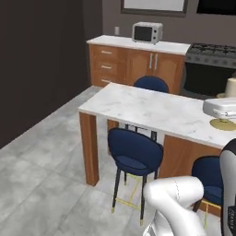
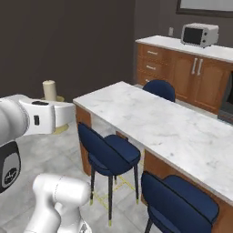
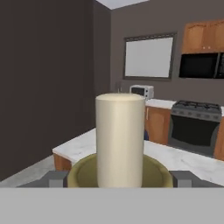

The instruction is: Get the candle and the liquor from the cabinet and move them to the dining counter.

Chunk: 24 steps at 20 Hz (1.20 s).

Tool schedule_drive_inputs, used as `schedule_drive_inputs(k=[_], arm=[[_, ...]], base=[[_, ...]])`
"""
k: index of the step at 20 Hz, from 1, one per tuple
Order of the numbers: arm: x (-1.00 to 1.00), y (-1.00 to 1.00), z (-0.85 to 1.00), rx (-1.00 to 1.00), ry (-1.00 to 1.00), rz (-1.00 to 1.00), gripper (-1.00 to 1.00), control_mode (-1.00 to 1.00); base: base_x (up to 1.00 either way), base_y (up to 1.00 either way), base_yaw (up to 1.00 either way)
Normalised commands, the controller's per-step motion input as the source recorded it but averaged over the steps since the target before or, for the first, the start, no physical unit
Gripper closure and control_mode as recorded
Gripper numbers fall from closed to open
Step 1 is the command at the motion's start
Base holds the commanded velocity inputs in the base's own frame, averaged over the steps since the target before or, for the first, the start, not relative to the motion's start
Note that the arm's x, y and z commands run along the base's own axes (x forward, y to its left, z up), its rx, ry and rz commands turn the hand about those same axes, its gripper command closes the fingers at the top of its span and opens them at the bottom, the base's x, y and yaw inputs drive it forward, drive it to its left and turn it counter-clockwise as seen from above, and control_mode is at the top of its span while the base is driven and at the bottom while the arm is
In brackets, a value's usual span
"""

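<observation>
Gripper (image 3: pixel 119 178) is closed on the upright candle (image 3: pixel 120 140), whose base is seen over the dining counter (image 1: pixel 152 110) in the left base view.

Candle (image 3: pixel 120 140) base perhaps partly hidden

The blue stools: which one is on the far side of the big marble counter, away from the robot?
The stool peeking over the dining counter on the microwave's side. Just its round back shows above the marble, whereas the other two stand on the robot's side, seats and legs visible.
</observation>
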Motion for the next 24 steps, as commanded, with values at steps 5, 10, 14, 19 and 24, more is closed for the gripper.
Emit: schedule_drive_inputs(k=[5, 10, 14, 19, 24], arm=[[0.00, 0.00, 0.00, 0.00, 0.00, 0.00, 1.00, 1.00], [0.00, 0.00, 0.00, 0.00, 0.00, 0.00, 1.00, 1.00], [0.00, 0.00, 0.00, 0.00, 0.00, 0.00, 1.00, 1.00], [0.00, 0.00, 0.00, 0.00, 0.00, 0.00, 1.00, 1.00], [0.00, 0.00, 0.00, 0.00, 0.00, 0.00, 1.00, 1.00]], base=[[0.52, 0.06, -0.47], [0.37, 0.00, -0.51], [0.41, 0.00, -0.53], [0.63, -0.01, -0.43], [0.92, -0.04, -0.22]])
